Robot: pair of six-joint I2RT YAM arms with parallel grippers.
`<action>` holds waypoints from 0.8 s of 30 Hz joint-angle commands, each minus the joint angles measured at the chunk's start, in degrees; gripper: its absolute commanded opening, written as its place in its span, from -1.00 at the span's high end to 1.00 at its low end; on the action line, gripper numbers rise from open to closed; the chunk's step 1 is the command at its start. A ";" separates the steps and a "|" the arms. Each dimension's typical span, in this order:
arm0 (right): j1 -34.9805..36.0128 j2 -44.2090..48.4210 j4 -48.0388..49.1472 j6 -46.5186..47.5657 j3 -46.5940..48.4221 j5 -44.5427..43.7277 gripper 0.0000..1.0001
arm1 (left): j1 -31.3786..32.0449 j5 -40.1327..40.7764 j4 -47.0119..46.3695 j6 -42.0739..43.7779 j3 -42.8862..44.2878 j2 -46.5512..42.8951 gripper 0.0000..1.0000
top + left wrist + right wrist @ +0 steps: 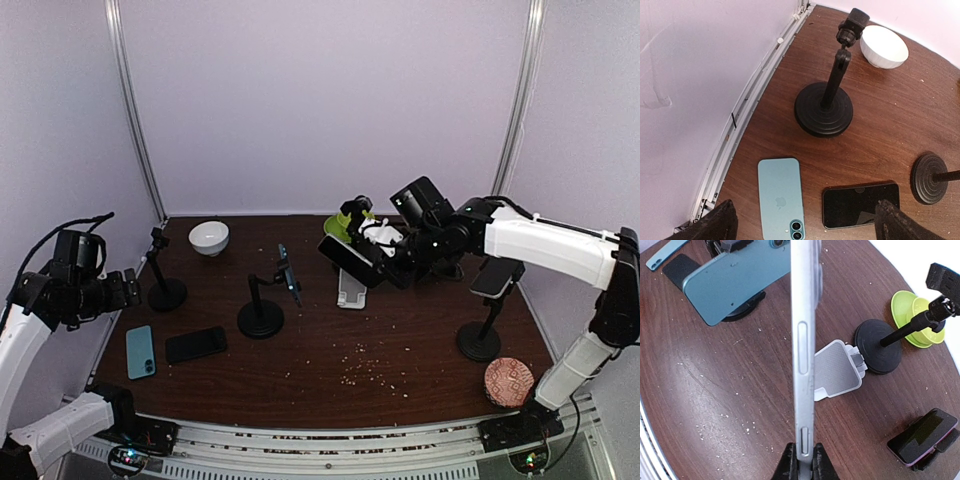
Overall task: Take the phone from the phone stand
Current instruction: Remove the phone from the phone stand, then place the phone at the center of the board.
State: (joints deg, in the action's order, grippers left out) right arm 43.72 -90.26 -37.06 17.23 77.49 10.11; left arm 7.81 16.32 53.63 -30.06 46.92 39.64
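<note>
1. Right now the right claw (802, 462) is clenched on the end of a phone (803, 340). In the right wrist view the phone shows edge-on, a thin grey strip running up the middle of the frame with its side buttons visible.
2. From above, that phone (352, 262) hangs tilted in the air near the centre of the frame. The white phone stand (350, 291) sits on the table (420, 340) just below it, and the two look apart.
3. In the wrist view the white stand (836, 371) lies just right of the phone's edge, with nothing on it.
4. At the left edge of the top view, the left claw (128, 288) hangs released, its fingers spread wide above the table.
5. Below it, a teal phone (781, 197) and a black phone (860, 205) lie flat side by side at the bottom of the left wrist view.
6. A bare black stand (823, 107) rises at the centre of that view, with a white bowl (883, 46) at the upper right.
7. Another teal phone (288, 272) is clamped on a black stand (260, 320) left of centre in the top view.
8. A dark phone (497, 277) rests on a black stand (478, 342) at the right.
9. A green bowl (342, 224) sits behind the held phone.
10. Pale crumbs (370, 365) dot the lower middle of the table.
</note>
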 commanded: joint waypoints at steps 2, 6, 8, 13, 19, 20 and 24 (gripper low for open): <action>1.74 7.98 2.41 -7.42 -2.21 -2.52 1.00 | -0.52 0.61 -1.86 -0.26 -0.25 -0.35 -0.96; 3.38 12.52 1.33 -11.35 -4.26 -3.48 1.00 | -0.52 0.26 -1.86 -0.18 -0.25 -0.26 -0.96; 4.35 15.03 1.44 -13.22 -5.63 -4.05 1.00 | -0.52 0.30 -1.86 -0.24 -0.25 -0.41 -0.96; 7.60 20.74 1.32 -17.24 -8.71 -4.24 1.00 | -0.52 0.55 -1.84 -0.38 -0.41 -1.02 -0.96; 11.27 25.61 -2.53 -20.83 -10.16 -3.67 1.00 | -0.52 0.01 -1.77 -0.45 -0.51 -1.47 -0.96; 11.88 26.18 -3.29 -21.44 -10.45 -3.42 1.00 | -0.53 -0.04 -1.77 -0.49 -0.51 -1.49 -0.96; 15.37 28.19 -5.72 -22.76 -13.00 -2.79 1.00 | -0.53 -0.24 -1.38 -0.86 -0.53 -1.58 -0.96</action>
State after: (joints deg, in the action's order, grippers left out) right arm 56.16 -64.55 -41.45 -2.52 66.63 7.25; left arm 7.81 16.27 53.65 -30.09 46.81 38.50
